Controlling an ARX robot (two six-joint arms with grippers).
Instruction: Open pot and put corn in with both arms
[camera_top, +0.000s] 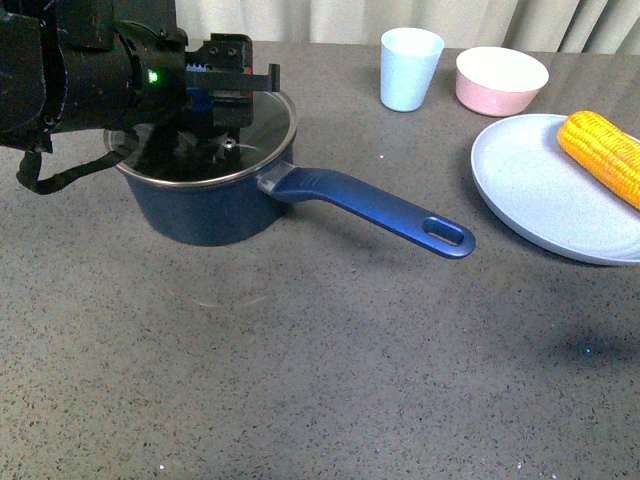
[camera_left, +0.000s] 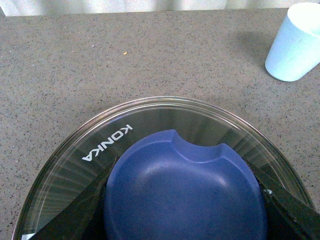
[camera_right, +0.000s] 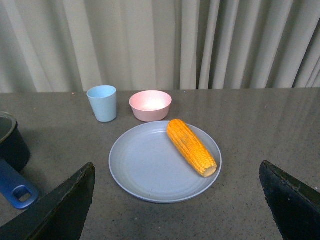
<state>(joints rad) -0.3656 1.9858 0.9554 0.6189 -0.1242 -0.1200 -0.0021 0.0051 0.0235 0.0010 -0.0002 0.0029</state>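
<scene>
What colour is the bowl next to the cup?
Pink. The bowl shows best in the right wrist view, beside the cup.

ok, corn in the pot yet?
No, the corn lies on the plate, and the glass lid sits closed on the pot.

Grey speckled table (camera_top: 320, 380) with pot (camera_top: 200, 215), blue cup (camera_top: 408, 68), pink bowl (camera_top: 500, 80), plate (camera_top: 530, 190) (pale blue)

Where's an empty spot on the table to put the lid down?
The wide bare table on the robot's side of the pot and its handle, left of the plate. Crowded at the back right: cup, pink bowl, plate with corn.
</scene>
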